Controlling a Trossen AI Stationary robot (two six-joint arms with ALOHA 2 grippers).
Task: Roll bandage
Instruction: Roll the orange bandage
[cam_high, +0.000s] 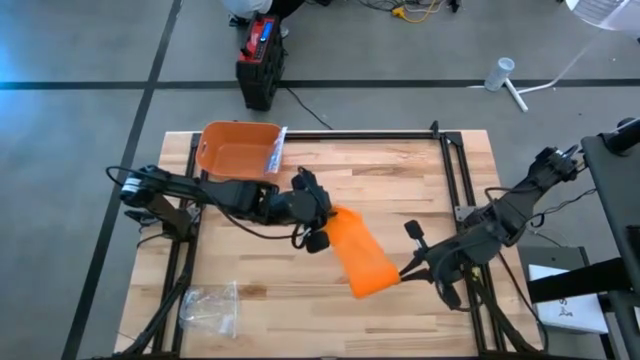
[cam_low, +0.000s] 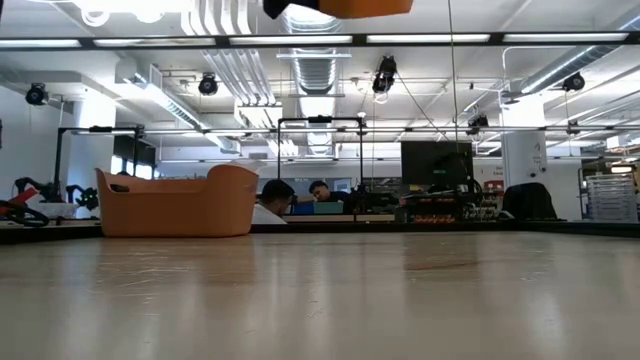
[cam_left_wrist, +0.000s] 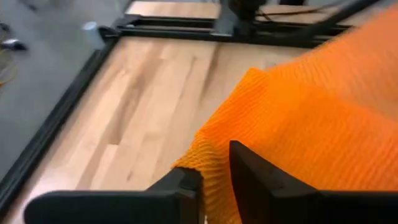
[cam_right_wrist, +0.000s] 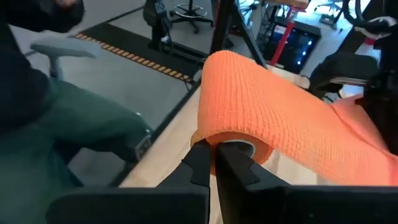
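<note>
An orange bandage (cam_high: 358, 252) hangs above the table between my two grippers. Its rolled end (cam_right_wrist: 239, 102) is at my right gripper (cam_right_wrist: 214, 163), which is shut on it toward the table's right near side (cam_high: 402, 270). The unrolled strip runs from the roll to my left gripper (cam_left_wrist: 214, 183), which is shut on its free end near the table's middle (cam_high: 325, 225). In the low view only a bit of the bandage (cam_low: 340, 6) shows at the top, clear of the tabletop. My left gripper pinches the strip's free end (cam_left_wrist: 211, 163) between its two fingers, at a corner of the cloth where it bunches. The strip leads away from the fingers toward the roll, lifted clear of the table; one layer or several, I cannot tell. My right gripper holds the roll by its open end, at the rim by the pale core (cam_right_wrist: 239, 148). The fingers (cam_right_wrist: 199, 160) come at it roughly level from the table's right side. Whether one finger is inside the core I cannot tell. The roll is clear of the table.
An orange basket (cam_high: 235, 148) with a packet (cam_high: 276, 150) on its rim stands at the far left. A clear plastic bag (cam_high: 210, 310) lies near the front left. Black frame rails (cam_high: 450, 170) border the tabletop. People sit in the room beyond (cam_low: 275, 195).
</note>
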